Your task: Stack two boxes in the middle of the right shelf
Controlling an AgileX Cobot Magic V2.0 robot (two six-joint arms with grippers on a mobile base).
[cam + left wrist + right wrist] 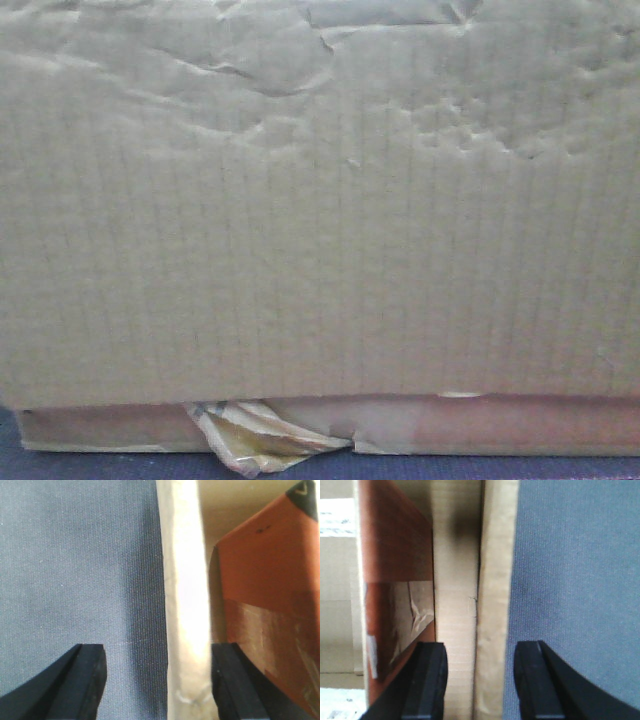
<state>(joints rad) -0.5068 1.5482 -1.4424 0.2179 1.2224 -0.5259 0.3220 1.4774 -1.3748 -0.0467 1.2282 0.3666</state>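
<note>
Left fingers spread open, one on each side of the box wall, not squeezing it. Right fingers open the same way around a box wall too. Big brown box down on the blue table, filling the front view. Torn tape sticking out at its bottom. Nearest table edge: cannot tell.

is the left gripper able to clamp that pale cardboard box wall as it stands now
Probably yes: the left gripper is open and straddles the pale cardboard box wall, one finger over the blue-grey fabric, the other by the orange-brown panel. Nothing visible sits between fingers and wall.
</note>
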